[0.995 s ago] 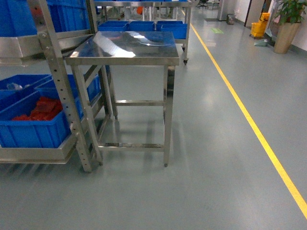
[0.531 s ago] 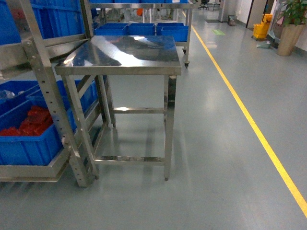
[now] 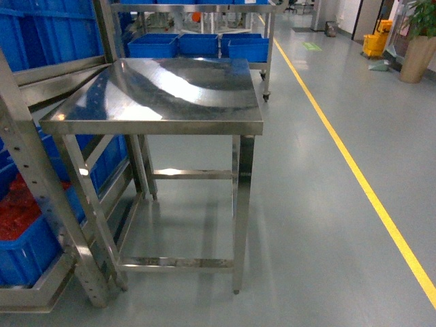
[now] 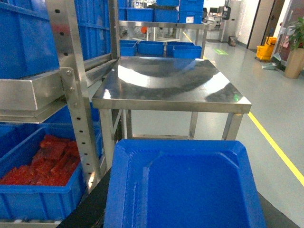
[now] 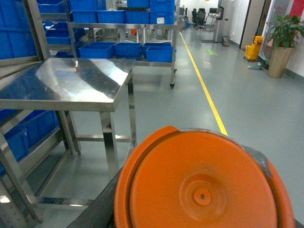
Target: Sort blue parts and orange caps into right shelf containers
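Observation:
Both grippers show in the wrist views. A blue part fills the bottom of the left wrist view, and an orange cap with a grey gripper finger against its rim fills the bottom of the right wrist view; both hide whatever lies under them. Deep blue ribbed crates (image 3: pixel 41 34) stand on the steel shelf (image 3: pixel 27 170) at the left. A lower crate (image 4: pixel 42 194) there holds red pieces (image 4: pixel 52 159). The orange cap is in the right gripper and the blue part in the left.
A bare stainless table (image 3: pixel 163 88) stands straight ahead against the shelf. Further blue crates (image 3: pixel 197 45) sit on a rack behind it. A yellow floor line (image 3: pixel 368 191) runs along the open grey floor on the right, with a potted plant (image 3: pixel 421 58) and a yellow mop bucket (image 3: pixel 375 42) far back.
The head view has come closer to the table, which now looks larger and lower in the frame. The left shelf and its crates have slid further out of view to the left.

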`<state>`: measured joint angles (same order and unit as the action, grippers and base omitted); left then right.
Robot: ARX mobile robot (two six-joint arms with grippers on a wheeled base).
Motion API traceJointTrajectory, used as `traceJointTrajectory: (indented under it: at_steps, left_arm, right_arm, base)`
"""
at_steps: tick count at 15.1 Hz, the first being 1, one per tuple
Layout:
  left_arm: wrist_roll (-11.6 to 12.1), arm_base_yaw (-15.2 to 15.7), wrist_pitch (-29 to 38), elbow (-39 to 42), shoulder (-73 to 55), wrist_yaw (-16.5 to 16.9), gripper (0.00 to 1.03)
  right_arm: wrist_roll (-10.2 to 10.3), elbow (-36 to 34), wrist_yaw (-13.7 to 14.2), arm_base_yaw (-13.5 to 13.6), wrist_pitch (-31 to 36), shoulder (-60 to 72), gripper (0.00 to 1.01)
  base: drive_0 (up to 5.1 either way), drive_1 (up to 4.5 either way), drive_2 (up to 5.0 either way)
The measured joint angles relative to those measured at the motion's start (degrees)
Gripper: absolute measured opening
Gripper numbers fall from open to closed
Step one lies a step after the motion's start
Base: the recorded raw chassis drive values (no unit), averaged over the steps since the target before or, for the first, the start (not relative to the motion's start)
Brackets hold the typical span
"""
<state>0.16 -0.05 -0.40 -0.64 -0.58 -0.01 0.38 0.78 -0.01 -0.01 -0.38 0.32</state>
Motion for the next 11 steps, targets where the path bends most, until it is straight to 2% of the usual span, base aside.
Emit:
traceJointTrajectory:
  at_steps: [2, 11]
  left_arm:
    - [0.00, 0.00, -0.26, 0.00, -0.02, -0.02, 0.41]
    - [0.00, 0.00, -0.04, 0.00, 0.00, 0.00, 0.41]
  right_arm:
    - [0.00, 0.00, -0.02, 0.00, -0.28, 0.00, 0.44]
    - [0.00, 0.00, 0.15, 0.00, 0.13, 0.00, 0.44]
  base:
    - [0.0, 0.00, 0.0]
    - [-4.9, 2.44, 2.7]
